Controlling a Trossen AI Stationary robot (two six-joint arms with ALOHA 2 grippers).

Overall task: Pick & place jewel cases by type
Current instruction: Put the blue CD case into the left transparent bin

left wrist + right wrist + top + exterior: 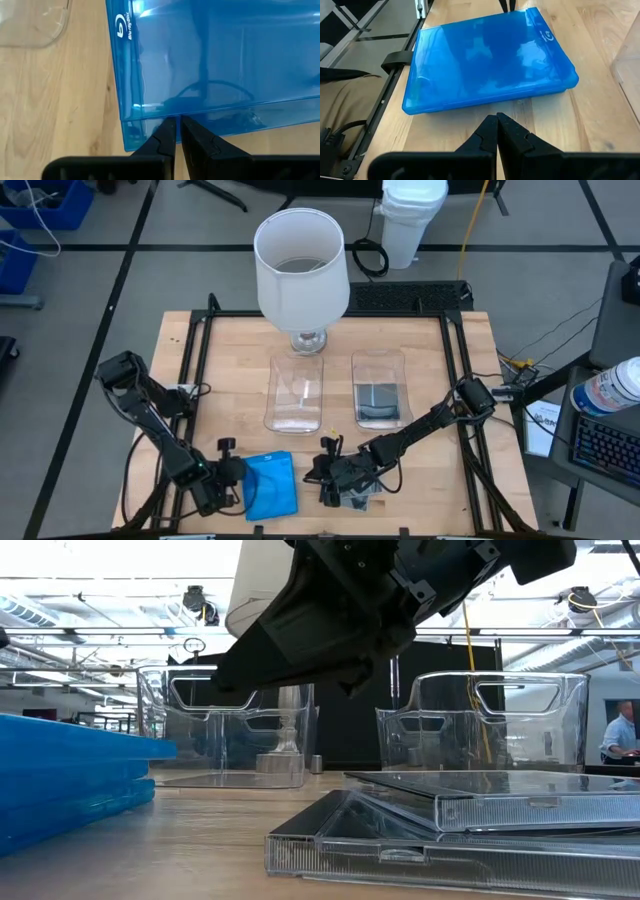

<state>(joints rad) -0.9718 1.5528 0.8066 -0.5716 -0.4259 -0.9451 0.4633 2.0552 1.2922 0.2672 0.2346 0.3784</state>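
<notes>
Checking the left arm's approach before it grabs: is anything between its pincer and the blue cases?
Nothing visible. The left pincer sits right at the edge of the blue cases, with only bare table beside them.

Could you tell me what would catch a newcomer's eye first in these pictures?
Probably the stack of bright blue jewel cases at the table's front edge, with the left gripper right at its side, jaws nearly shut. Next, the big white lamp at the back, behind two clear trays; the right one holds a dark grey case.
</notes>
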